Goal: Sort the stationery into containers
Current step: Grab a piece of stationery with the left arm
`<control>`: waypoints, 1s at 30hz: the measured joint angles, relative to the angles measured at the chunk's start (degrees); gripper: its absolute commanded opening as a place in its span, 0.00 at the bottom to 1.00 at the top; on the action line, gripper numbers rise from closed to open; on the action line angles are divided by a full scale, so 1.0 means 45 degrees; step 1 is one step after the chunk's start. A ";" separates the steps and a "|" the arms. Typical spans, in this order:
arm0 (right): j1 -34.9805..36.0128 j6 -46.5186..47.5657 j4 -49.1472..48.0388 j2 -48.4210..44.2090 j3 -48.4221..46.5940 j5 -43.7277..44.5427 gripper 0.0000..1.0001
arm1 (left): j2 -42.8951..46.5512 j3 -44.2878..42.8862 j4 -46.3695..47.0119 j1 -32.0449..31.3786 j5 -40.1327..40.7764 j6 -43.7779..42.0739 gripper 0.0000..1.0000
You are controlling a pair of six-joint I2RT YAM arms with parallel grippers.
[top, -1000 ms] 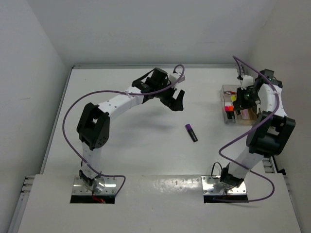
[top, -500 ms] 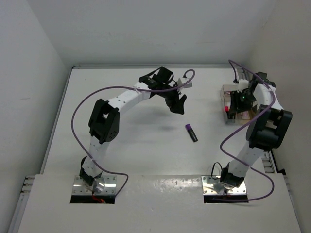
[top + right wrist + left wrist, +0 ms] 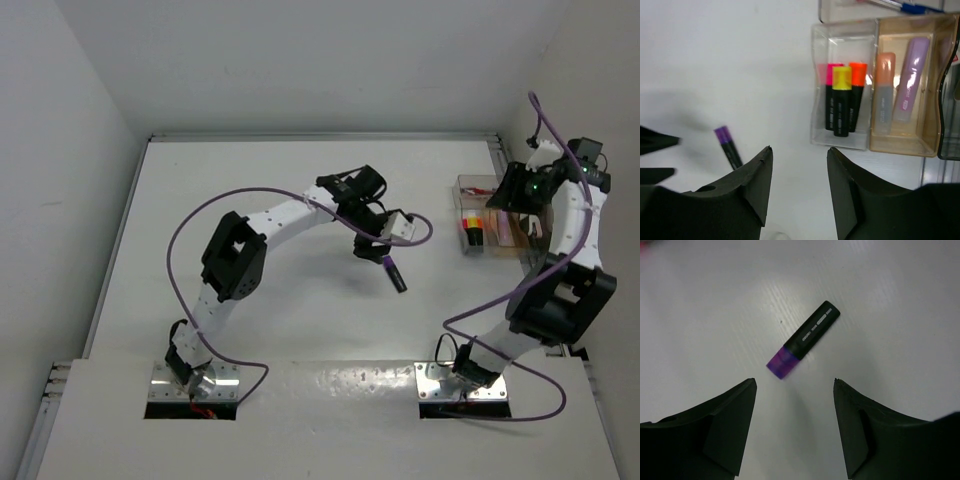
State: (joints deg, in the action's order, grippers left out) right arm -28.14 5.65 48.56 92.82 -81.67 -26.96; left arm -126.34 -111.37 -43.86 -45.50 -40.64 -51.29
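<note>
Left wrist view: L gripper (image 3: pixel 795 382) jaws well apart, nothing btwn them. Purple-cap highlighter (image 3: pixel 803 339) lies flat on table (image 3: pixel 900 300) just ahead of fingertips, not touched. Right wrist view: R gripper (image 3: pixel 799 150) jaws apart, empty, near clear tray (image 3: pixel 842 142). Tray holds pink-, yellow-, orange-cap highlighters (image 3: pixel 841 102); lilac marker (image 3: pixel 910 75) in adjoining amber tray (image 3: pixel 905 142).

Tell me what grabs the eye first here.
A lone purple highlighter lies in the middle of the table, the open left gripper hovering right above it. At the right edge, a clear tray holds pink, yellow and orange highlighters.
</note>
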 measured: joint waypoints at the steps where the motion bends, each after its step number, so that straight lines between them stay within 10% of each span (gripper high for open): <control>1: -0.0019 -0.0180 0.0034 -0.0413 0.0000 -0.0243 0.48 | -0.0194 -0.0267 -0.0296 -0.0170 0.0039 -0.0583 0.70; 13: -0.0053 -0.0942 0.1146 -0.1331 -0.0073 -0.2050 0.48 | -0.2380 -0.1345 -0.1637 -0.1243 0.0753 -0.4187 0.66; 30: -0.0063 -0.0826 0.1749 -0.1583 -0.0044 -0.2501 0.48 | -0.3026 -0.1753 -0.0967 -0.1399 0.1180 -0.4551 0.66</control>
State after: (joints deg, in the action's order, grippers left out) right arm -28.42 1.93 56.42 85.69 -81.87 -38.22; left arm -139.96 -119.26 -48.21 -51.79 -35.33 -71.77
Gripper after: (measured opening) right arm 0.483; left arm 0.674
